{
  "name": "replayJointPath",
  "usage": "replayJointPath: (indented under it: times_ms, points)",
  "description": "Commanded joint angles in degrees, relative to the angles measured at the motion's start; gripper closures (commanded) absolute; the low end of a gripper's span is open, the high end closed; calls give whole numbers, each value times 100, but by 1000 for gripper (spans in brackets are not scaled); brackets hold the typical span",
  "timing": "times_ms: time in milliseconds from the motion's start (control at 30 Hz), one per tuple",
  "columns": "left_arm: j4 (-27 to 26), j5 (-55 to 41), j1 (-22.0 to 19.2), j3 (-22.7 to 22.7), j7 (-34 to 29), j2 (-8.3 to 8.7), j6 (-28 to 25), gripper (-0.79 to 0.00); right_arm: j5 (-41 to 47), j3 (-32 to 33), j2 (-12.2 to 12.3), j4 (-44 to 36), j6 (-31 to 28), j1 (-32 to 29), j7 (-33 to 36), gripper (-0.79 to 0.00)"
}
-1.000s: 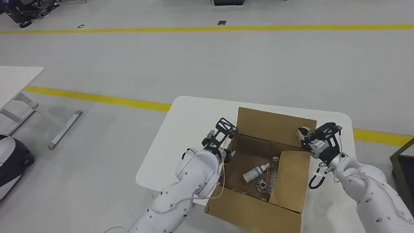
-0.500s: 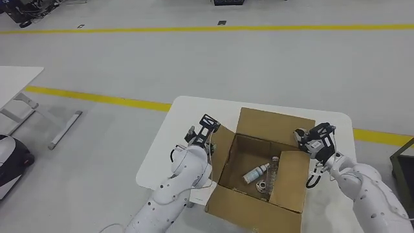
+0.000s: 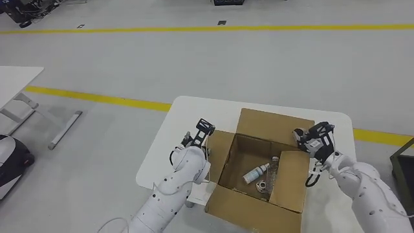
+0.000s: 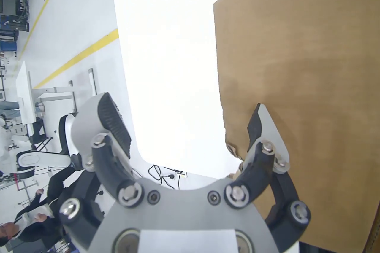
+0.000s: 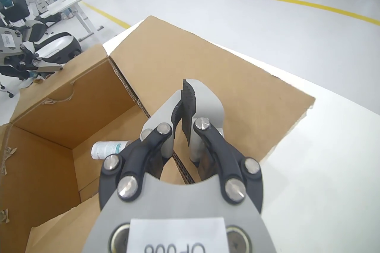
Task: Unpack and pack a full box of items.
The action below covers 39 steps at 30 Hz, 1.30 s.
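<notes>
An open cardboard box [image 3: 253,214] stands in the middle of the white table [image 3: 187,120]. Inside lie a white bottle [image 3: 256,173] [image 5: 109,148], a clear bottle [image 3: 275,166] and a small item beside them. My left gripper [image 3: 204,128] [image 4: 184,123] is open at the outer edge of the box's left flap [image 3: 220,147] [image 4: 297,58], one finger [image 4: 259,124] over the cardboard, the other over bare table. At the box's back right corner my right gripper [image 3: 311,136] [image 5: 188,91] is shut on the corrugated edge of the back flap [image 3: 292,180].
The back flap [image 3: 275,122] [image 5: 207,70] lies folded out over the table. Bare table shows left of the box and along the right edge [image 5: 326,162]. Another white table [image 3: 16,81] stands off to the left on the floor.
My left gripper has swung out from the box's left inner edge toward the table's left side, and the left flap has folded outward with it. The right gripper has barely moved.
</notes>
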Motion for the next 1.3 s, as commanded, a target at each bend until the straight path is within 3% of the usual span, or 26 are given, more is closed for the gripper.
replayJointPath:
  times_ms: [0, 267, 633, 833, 967, 1267]
  points:
    - [-201, -143, 51, -21, 96, -6, -53, -785, -9, 107, 40, -54, -49, -24, -236, 0]
    - [-1219, -775, 354, -42, 513, -3, -657, -785, -657, 787, 459, -566, -528, -444, -509, 0]
    - [-2146, -726, 647, 159, 704, 7, -1002, -785, -510, 1748, 857, -1491, -507, -1779, -316, 0]
    - [-2458, -1309, 697, 304, 665, 3, -1506, -785, -203, 1742, 850, -1494, -356, -2128, -35, 0]
    - [-2341, -1567, 625, 519, 671, -13, -1736, -785, -81, 1499, 770, -1372, -283, -2112, 109, 0]
    - [-2022, -1786, 455, 1057, 668, -48, -2100, -785, 12, 652, 441, -819, -312, -1457, 244, 0]
